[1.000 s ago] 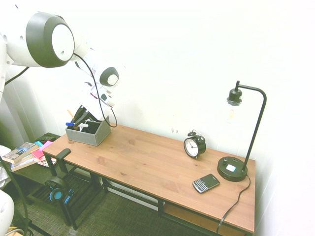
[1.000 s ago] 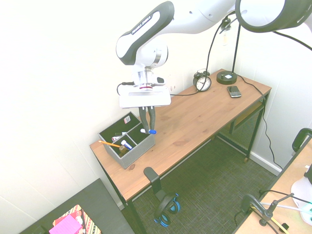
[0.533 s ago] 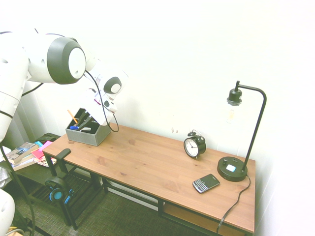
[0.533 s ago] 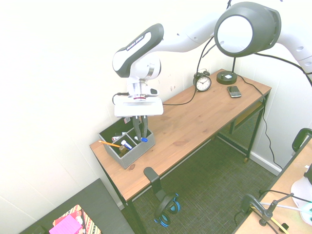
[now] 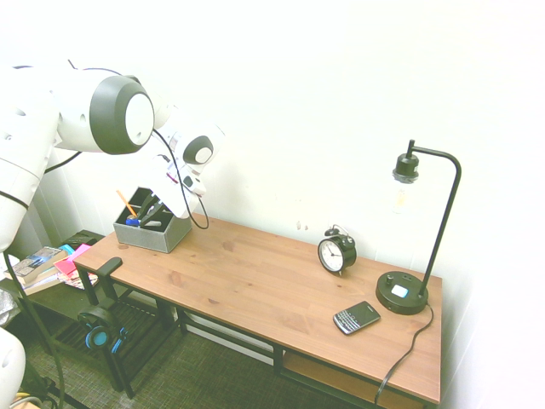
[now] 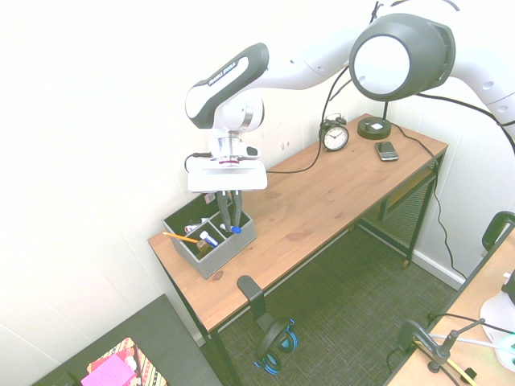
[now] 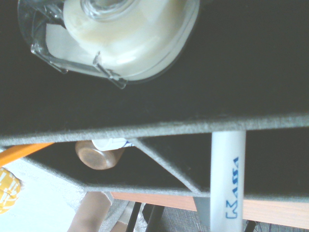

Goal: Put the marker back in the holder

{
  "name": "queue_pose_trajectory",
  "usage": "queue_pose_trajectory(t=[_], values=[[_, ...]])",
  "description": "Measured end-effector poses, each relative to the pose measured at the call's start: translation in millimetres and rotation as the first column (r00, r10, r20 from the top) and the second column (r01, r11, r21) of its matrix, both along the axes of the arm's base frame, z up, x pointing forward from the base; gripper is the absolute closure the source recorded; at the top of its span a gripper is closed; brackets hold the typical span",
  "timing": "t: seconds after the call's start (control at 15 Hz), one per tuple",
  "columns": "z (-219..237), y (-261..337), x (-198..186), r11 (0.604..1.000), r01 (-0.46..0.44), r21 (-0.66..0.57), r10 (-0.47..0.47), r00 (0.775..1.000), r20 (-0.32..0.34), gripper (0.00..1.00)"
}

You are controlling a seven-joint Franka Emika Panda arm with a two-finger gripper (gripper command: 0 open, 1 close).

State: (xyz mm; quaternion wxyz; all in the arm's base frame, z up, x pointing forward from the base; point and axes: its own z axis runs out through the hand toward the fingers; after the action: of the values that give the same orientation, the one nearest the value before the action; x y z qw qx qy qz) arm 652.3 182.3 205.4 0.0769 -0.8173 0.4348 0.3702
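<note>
Your gripper (image 6: 228, 228) slants down into the holder (image 6: 211, 240), fingers clamped on the marker (image 6: 234, 229), whose blue cap sits at the holder's rim, over the front compartment. In the wrist view the marker's white barrel (image 7: 227, 179) runs down past a grey divider wall. Just left of your gripper an orange pencil (image 6: 180, 237) leans out of the holder. Well off to its right stand the clock (image 6: 334, 135), phone (image 6: 387, 150) and lamp (image 6: 375, 127).
</note>
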Motion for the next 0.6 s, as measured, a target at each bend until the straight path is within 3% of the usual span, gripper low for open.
queue_pose_trajectory(t=[0.33, 0.47, 0.6], values=[[7, 1, 4, 1.0, -0.011, -0.009, 0.011, 1.0, 0.022, 0.0], [23, -3, 7, 0.995, -0.057, -0.081, 0.063, 0.995, 0.072, 0.0], [71, -16, 8, 0.981, -0.092, -0.171, 0.118, 0.982, 0.147, 0.0]])
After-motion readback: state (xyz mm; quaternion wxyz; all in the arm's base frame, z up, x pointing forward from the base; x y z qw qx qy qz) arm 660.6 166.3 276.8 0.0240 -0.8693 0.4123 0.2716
